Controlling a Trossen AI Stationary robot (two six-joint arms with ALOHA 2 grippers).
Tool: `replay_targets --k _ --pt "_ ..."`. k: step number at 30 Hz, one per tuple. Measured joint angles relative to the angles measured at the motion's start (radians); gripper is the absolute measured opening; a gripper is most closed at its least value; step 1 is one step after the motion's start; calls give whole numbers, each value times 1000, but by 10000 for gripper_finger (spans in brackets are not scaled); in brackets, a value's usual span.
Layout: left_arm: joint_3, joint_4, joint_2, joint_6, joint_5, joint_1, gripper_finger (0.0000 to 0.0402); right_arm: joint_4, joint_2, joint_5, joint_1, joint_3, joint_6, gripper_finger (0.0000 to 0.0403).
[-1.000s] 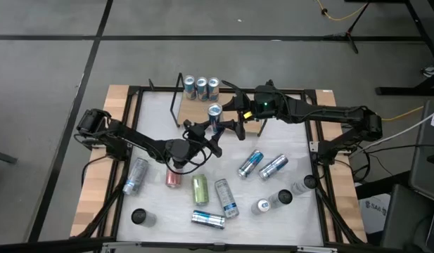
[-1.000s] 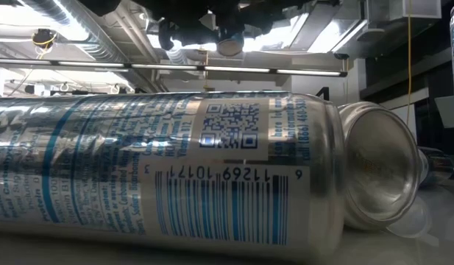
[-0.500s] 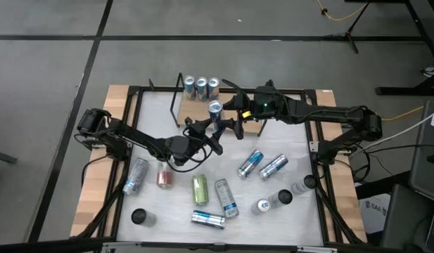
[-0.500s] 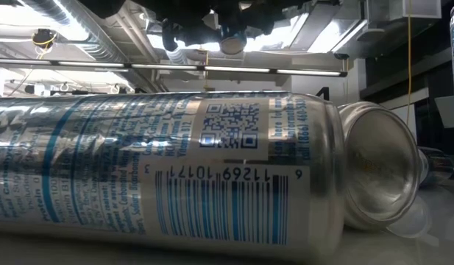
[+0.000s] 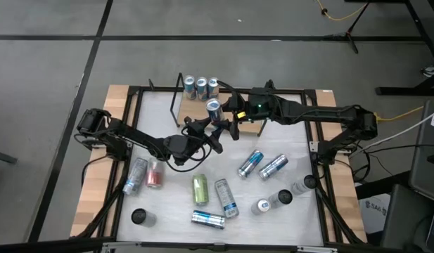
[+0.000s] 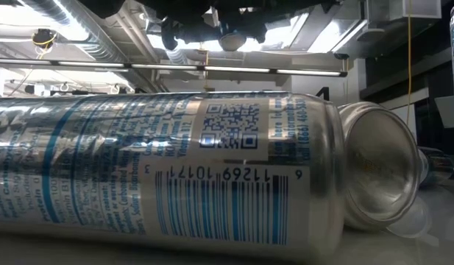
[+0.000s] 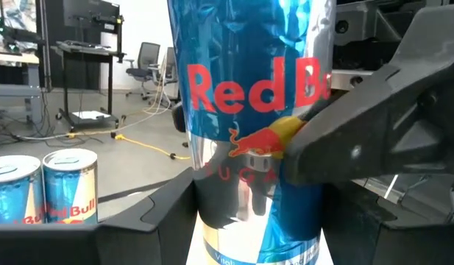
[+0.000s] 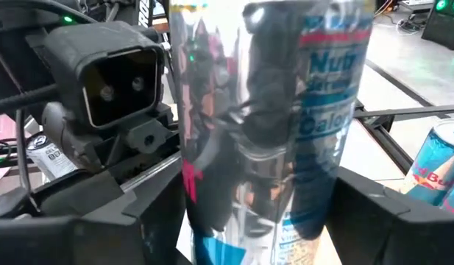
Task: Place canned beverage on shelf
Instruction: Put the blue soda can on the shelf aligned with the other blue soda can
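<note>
A blue and silver Red Bull can (image 5: pixel 214 108) stands upright in the air, just in front of the shelf (image 5: pixel 194 107), a light wooden board with black wire end frames. Three like cans (image 5: pixel 201 86) stand on the shelf's far side; two of them show in the left wrist view (image 7: pixel 65 184). My left gripper (image 5: pixel 208 131) comes from the left and my right gripper (image 5: pixel 229 121) from the right. Both are shut on the can, which fills both wrist views (image 7: pixel 256 110) (image 8: pixel 263 125). In the low view a lying can (image 6: pixel 160 169) hides most of this. My left gripper pinches the can's lower body (image 7: pixel 212 221) between its two fingers, coming level from the table's near left. The can stands upright, clear of the table. My right gripper pinches the can's body (image 8: pixel 204 221) between its two fingers, level from the right. One right finger (image 7: pixel 359 132) lies on the can's side above my left fingers.
Several cans lie or stand on the near half of the table: a pink one (image 5: pixel 154 176), a green one (image 5: pixel 200 188), silver and blue ones (image 5: pixel 250 164) (image 5: pixel 226 197) (image 5: pixel 136 176). Black frame rails (image 5: pixel 132 126) run along the table's sides.
The held can and both grippers have barely moved, the can staying upright. The pink can has rolled along the table toward the left edge.
</note>
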Motion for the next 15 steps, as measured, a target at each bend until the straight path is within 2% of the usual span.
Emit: replay_targets --k 3,10,15 --pt "0 0 0 1 1 0 222 0 1 1 0 0 -1 262" --pt "0 -5 0 0 -1 0 222 1 1 1 0 0 -2 208" --pt "0 -6 0 0 -1 0 222 1 1 0 0 0 -3 210"
